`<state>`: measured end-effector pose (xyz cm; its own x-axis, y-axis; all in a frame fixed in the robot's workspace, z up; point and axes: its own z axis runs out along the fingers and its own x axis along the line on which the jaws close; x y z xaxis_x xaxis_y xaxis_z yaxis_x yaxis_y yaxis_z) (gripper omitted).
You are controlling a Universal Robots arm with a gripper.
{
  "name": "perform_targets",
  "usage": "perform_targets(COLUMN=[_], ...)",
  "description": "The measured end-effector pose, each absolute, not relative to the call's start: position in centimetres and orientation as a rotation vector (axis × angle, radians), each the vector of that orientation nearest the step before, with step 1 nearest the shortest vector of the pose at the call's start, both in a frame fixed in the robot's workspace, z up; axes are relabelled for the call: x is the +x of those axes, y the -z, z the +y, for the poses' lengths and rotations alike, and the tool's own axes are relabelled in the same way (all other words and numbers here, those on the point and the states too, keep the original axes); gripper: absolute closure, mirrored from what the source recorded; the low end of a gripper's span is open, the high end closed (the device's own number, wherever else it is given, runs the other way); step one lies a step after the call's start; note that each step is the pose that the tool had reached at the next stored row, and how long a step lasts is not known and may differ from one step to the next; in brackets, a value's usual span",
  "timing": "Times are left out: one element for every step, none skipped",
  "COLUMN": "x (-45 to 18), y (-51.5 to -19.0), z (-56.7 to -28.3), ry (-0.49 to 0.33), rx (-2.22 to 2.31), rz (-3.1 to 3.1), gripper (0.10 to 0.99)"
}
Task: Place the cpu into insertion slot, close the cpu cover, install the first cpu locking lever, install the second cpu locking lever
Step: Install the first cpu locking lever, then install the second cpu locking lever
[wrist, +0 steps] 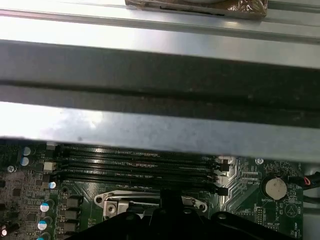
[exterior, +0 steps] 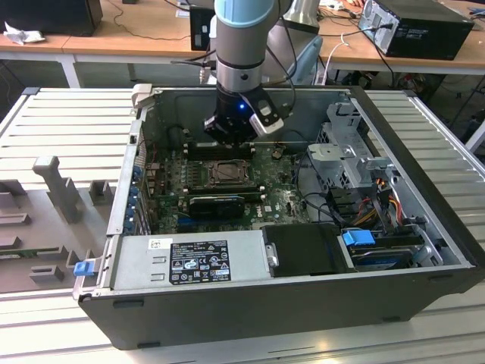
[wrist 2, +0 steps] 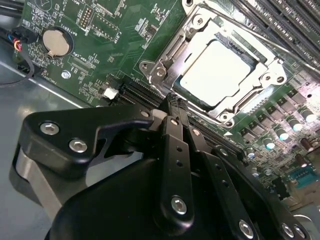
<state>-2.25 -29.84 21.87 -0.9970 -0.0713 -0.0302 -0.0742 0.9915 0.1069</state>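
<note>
The cpu lies flat in the insertion slot, its pale metal top showing through the window of the cpu cover. The cover's dull silver frame is down around the chip. In the second wrist view my gripper hovers just beside one corner of the socket, its black fingers pressed together with nothing between them. From the exterior view the gripper hangs over the motherboard just behind the socket. The socket's metal edge also appears in the first wrist view, below the memory slots.
The board sits inside an open computer case with tall walls. A black graphics card lies in front of the socket, a power supply in front of that. Drive cages and cables fill the exterior view's right. A coin battery sits on the board.
</note>
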Motion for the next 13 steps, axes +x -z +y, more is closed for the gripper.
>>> perform_targets(x=[-2.3,-2.3,-2.3,-2.3,-2.3,-2.3,-2.3,-2.3,-2.3,-2.3,-2.3,-2.3,-2.3], y=[-21.9,-21.9,-21.9,-21.9,-21.9,-21.9,-21.9,-21.9,-21.9,-21.9,-21.9,-21.9,-21.9], z=[-29.9,-30.0,-30.0,-30.0,-30.1,-30.2,-30.3,-30.5,-30.7,-30.8,-30.8,-30.9,-31.0], ry=[-0.168,-0.168,-0.168,-0.168,-0.168,-0.168,-0.168,-0.168,-0.168,-0.168,-0.168,-0.168,-0.168], rx=[-0.114,-0.114,-0.114,-0.114,-0.114,-0.114,-0.114,-0.113,-0.114,-0.114,-0.114,-0.114,-0.113], rz=[3.109,3.109,3.109,3.109,3.109,3.109,3.109,3.109,3.109,3.109,3.109,3.109,3.109], gripper=[0.980,0.980,0.980,0.980,0.980,0.980,0.980,0.980,0.980,0.980,0.980,0.980,0.980])
